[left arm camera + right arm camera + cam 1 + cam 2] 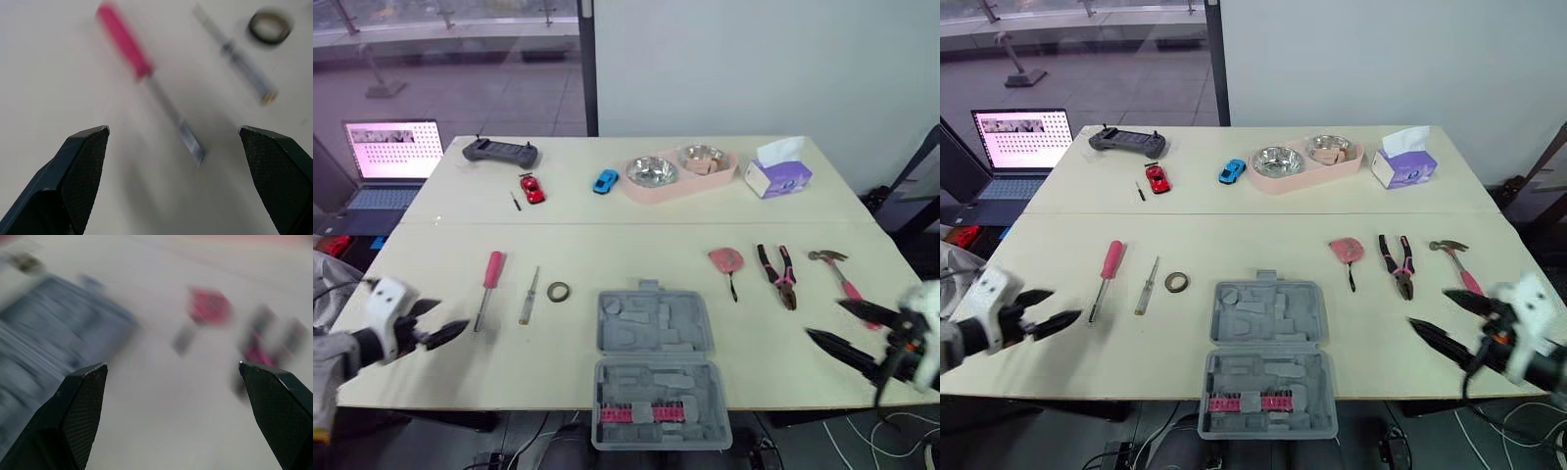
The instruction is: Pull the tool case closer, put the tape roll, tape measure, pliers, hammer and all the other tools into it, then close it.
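My right gripper (173, 364) hangs above the pale table (161, 431), my two black fingers (78, 406) spread wide with nothing between them. Beyond them lies the grey tool case (58, 328). The pink tape measure (209, 306) sits between it and the pliers (269, 340).

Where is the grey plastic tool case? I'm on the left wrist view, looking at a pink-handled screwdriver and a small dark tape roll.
Observer: The grey plastic tool case lies open at the near edge of the cream table, right of that tape roll.
Operator: And the right gripper?
Observer: The right gripper is open, beside the pink-handled hammer.
Operator: The pliers?
Observer: The pink-and-black pliers lie between hammer and pink tape measure.
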Robot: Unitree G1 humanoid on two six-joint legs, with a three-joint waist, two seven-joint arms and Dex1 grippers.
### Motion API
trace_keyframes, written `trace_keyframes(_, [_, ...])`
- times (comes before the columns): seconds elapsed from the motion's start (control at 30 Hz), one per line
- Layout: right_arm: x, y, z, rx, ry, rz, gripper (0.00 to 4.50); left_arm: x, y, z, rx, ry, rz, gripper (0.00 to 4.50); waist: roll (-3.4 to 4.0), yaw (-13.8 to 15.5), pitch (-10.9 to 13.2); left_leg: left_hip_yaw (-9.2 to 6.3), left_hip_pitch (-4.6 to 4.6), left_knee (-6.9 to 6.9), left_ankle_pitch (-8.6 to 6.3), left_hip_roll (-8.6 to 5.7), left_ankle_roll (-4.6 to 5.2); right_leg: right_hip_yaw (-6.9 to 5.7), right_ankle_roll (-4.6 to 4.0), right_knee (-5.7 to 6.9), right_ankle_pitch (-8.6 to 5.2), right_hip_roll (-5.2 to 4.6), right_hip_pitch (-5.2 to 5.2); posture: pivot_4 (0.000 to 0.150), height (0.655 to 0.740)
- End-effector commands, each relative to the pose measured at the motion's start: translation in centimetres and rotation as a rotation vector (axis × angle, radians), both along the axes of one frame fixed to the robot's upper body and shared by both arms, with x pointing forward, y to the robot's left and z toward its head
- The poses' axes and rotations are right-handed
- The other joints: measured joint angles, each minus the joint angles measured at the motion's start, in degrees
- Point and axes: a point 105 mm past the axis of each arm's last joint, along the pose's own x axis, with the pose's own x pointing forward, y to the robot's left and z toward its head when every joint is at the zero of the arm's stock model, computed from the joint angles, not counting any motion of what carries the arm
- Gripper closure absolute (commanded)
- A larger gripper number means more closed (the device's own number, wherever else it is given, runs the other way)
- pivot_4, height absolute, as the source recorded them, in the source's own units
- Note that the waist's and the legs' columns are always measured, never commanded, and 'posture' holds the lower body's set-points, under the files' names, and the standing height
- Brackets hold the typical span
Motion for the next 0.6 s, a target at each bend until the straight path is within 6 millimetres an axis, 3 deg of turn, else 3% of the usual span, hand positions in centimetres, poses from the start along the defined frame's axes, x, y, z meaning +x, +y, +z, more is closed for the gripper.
trace_keyframes(0.03, [0.2, 3.5, 0.5, 0.011, 0.020, 0.142, 0.00, 1.2, -3.1, 0.9, 0.075, -0.067, -0.174, 0.05, -0.03, 0.1, 0.0, 0.01, -0.02, 0.00, 0.01, 0.00, 0.01, -0.01, 0.01, -0.02, 0.00, 0.04, 0.00, 0.150, 0.7400])
trace_keyframes(0.23, [1.7, 7.9, 0.7, -0.008, -0.017, 0.338, 0.00, 3.4, -8.2, 0.0, 0.163, 0.034, -0.587, 0.05, -0.14, 0.4, 0.1, 0.18, -0.15, 0.14, -0.08, -0.09, 0.20, -0.13, 0.10, -0.03, 0.05, 0.29, -0.02, 0.150, 0.7400])
trace_keyframes(0.37, [2.3, 9.0, -0.1, -0.048, -0.013, 0.409, 0.00, 5.5, -10.5, -0.5, 0.271, 0.053, -0.741, 0.05, -0.30, 0.8, 0.1, 0.18, -0.15, 0.33, -0.07, -0.15, 0.21, -0.16, 0.11, -0.03, 0.05, 0.37, 0.08, 0.150, 0.7400])
trace_keyframes(0.6, [3.2, 10.2, -0.2, -0.075, -0.033, 0.477, 0.00, 6.2, -11.3, -2.5, 0.413, 0.182, -0.876, 0.05, -0.54, 0.0, 0.2, 0.41, -0.18, 0.35, -0.17, -0.09, 0.38, -0.10, 0.54, 0.01, 0.29, 0.60, 0.01, 0.150, 0.7400])
